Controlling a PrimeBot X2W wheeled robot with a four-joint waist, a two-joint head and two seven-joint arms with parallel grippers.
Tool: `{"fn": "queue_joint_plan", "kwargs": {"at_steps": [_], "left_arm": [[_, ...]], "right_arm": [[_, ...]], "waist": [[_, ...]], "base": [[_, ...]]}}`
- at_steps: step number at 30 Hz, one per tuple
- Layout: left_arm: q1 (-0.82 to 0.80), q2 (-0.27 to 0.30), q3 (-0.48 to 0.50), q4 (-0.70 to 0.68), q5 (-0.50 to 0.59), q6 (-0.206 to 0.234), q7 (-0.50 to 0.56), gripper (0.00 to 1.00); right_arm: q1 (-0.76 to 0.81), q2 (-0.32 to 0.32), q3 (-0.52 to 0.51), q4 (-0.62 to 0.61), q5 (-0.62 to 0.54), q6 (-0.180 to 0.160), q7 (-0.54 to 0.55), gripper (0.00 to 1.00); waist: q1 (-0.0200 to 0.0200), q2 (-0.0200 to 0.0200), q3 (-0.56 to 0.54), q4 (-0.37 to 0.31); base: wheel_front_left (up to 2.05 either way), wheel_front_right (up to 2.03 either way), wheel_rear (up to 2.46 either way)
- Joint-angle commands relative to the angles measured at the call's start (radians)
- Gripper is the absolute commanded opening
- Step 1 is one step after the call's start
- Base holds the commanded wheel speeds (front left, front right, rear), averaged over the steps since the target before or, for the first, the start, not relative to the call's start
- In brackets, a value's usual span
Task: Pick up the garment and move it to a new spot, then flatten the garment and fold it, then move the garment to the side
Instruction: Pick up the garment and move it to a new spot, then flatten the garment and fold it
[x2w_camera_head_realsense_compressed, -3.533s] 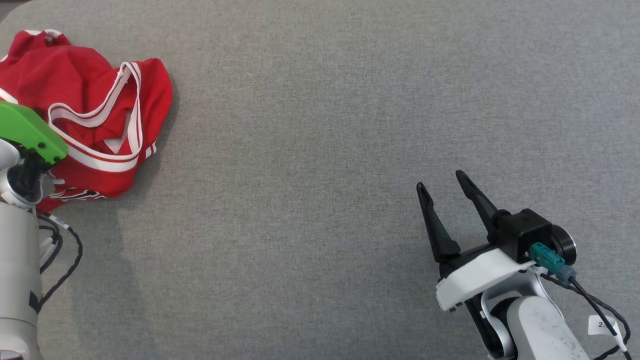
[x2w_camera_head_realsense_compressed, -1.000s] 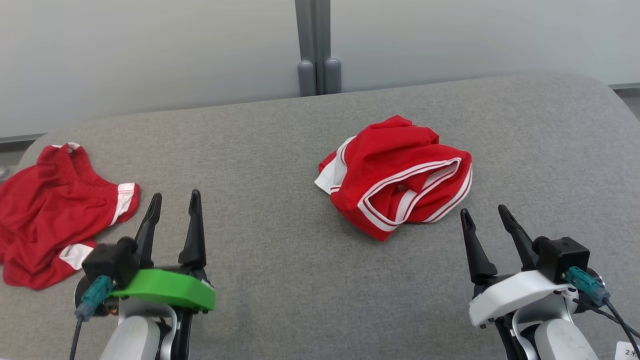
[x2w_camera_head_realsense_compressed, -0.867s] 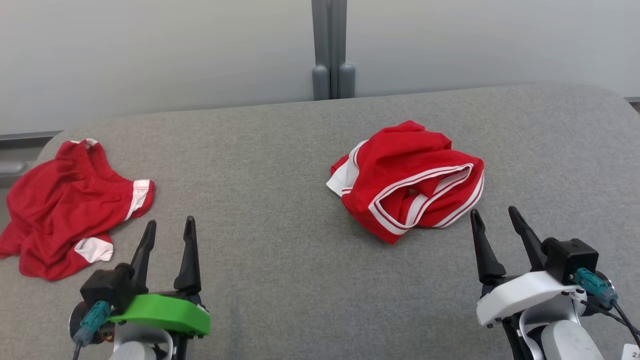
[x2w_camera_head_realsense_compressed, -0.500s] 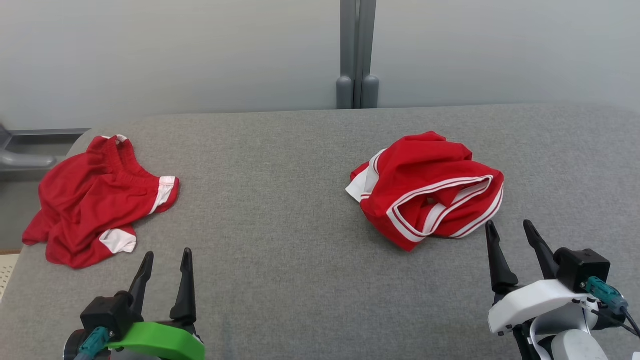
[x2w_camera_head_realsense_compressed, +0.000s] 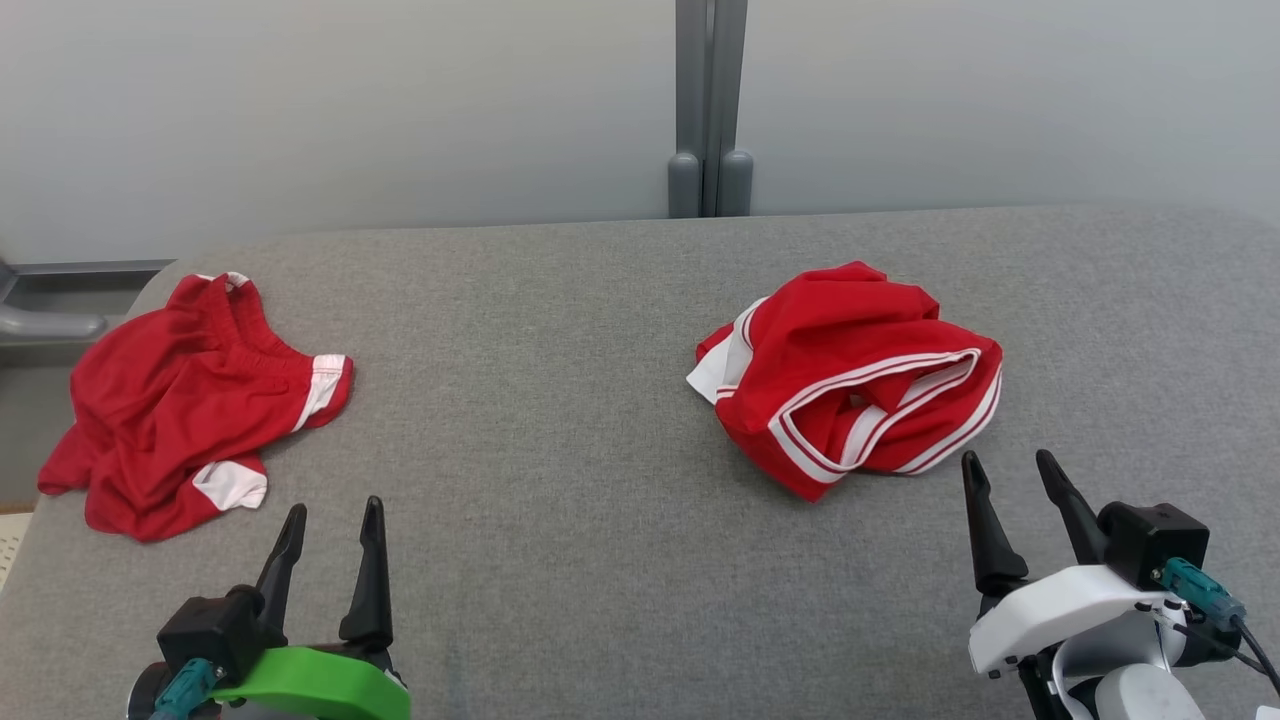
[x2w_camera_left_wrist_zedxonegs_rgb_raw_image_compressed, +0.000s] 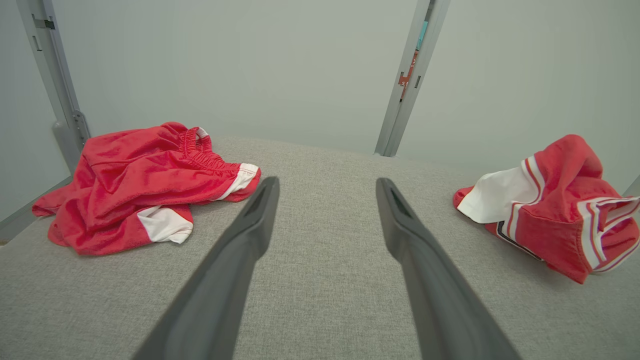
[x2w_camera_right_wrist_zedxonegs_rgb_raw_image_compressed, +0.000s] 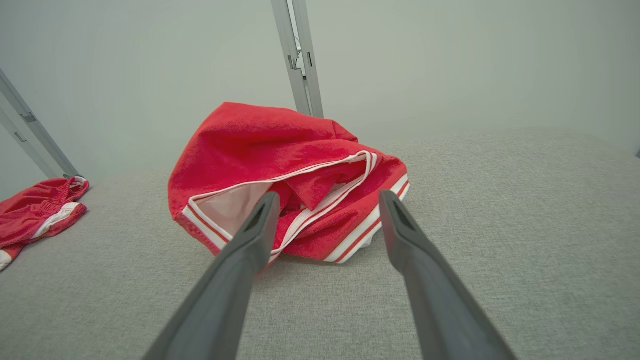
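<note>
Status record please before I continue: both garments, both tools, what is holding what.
surface: grey padded table
striped garment: red with white trim, crumpled in a heap right of centre, not flattened or folded
red shorts: rumpled, white panels, near the table's left edge
left tool: open, empty, over bare table, apart from both garments
right tool: open, empty, pointing at the striped garment, tips close to its near edge, gripping nothing

Likely lab test cell: grey felt-covered table, plain pale partition panels, metal post.
</note>
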Motion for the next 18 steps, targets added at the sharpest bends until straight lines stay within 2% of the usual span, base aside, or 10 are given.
{"fn": "queue_joint_plan", "kwargs": {"at_steps": [1,10,18], "left_arm": [[0.015,0.005,0.004,0.001,0.008,0.001,-0.003,1.0],[0.007,-0.005,0.002,0.007,0.008,-0.003,-0.004,1.0],[-0.026,-0.017,-0.012,0.012,0.004,-0.017,-0.004,1.0]], "right_arm": [[-0.007,-0.003,0.005,0.001,0.015,0.0,-0.004,1.0],[-0.073,-0.003,0.081,0.013,0.062,0.0,0.027,1.0],[-0.242,-0.003,0.207,0.181,0.113,0.0,0.135,1.0]], "waist": [[0.0,-0.0001,0.001,-0.001],[0.0,-0.0001,0.013,0.003],[0.0,-0.0001,0.032,0.036]], "base": [[0.0,0.0,0.0],[0.0,0.0,0.0],[0.0,0.0,0.0]]}}
